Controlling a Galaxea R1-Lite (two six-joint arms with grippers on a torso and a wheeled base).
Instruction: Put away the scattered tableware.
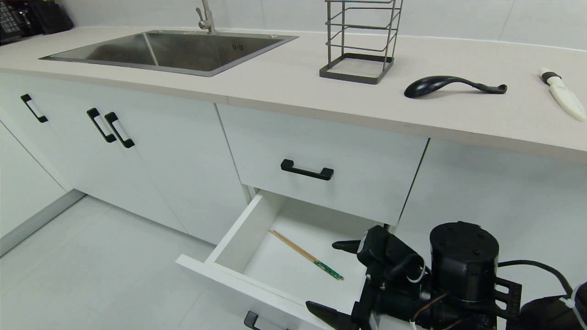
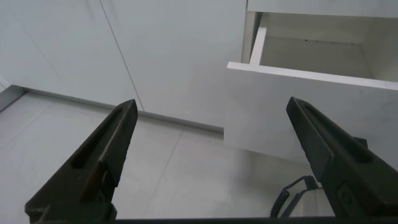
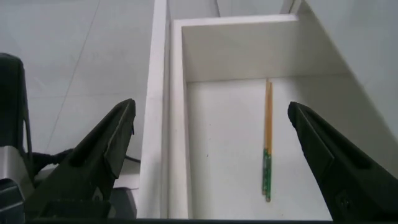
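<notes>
A pair of wooden chopsticks (image 1: 306, 255) (image 3: 268, 149) with green tips lies inside the open lower drawer (image 1: 238, 238) (image 3: 160, 93). My right gripper (image 1: 334, 279) (image 3: 214, 155) hangs open above the drawer's front right part, holding nothing. On the countertop (image 1: 284, 87) lie a black spoon (image 1: 454, 85) and, at the far right, a white knife (image 1: 563, 94) with a black band. My left gripper (image 2: 217, 162) is open and empty, low over the floor, facing the drawer's front panel (image 2: 305, 106) from the side.
A steel sink (image 1: 169, 50) with a tap is set into the counter at the left. A dark wire rack (image 1: 360, 41) stands to the left of the spoon. The upper drawer (image 1: 321, 160) is closed, above the open one. White cabinet doors (image 1: 114, 146) run to the left.
</notes>
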